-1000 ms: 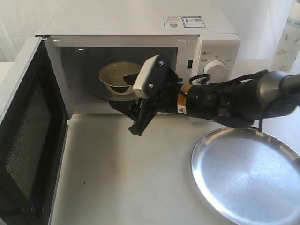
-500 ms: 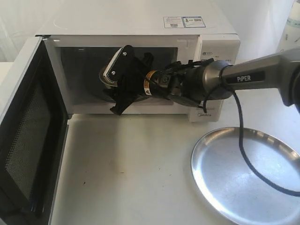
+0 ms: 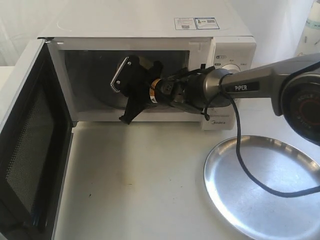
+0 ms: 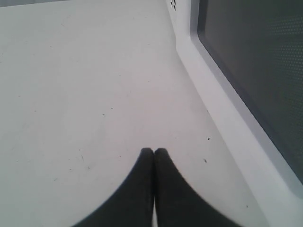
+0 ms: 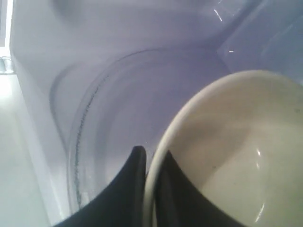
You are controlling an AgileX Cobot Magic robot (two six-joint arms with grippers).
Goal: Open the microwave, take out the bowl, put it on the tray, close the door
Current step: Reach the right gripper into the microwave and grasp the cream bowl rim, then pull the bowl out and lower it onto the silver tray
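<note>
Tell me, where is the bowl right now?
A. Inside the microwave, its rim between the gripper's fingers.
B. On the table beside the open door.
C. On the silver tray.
A: the right wrist view shows the bowl inside the microwave, its rim pinched by the right gripper.

The white desk [image 3: 135,185] carries the microwave [image 3: 125,22] at the back; the silver tray [image 3: 260,190] lies at the front right, apart from it. Small dark specks [image 3: 90,195] mark the bare top between them.
</note>
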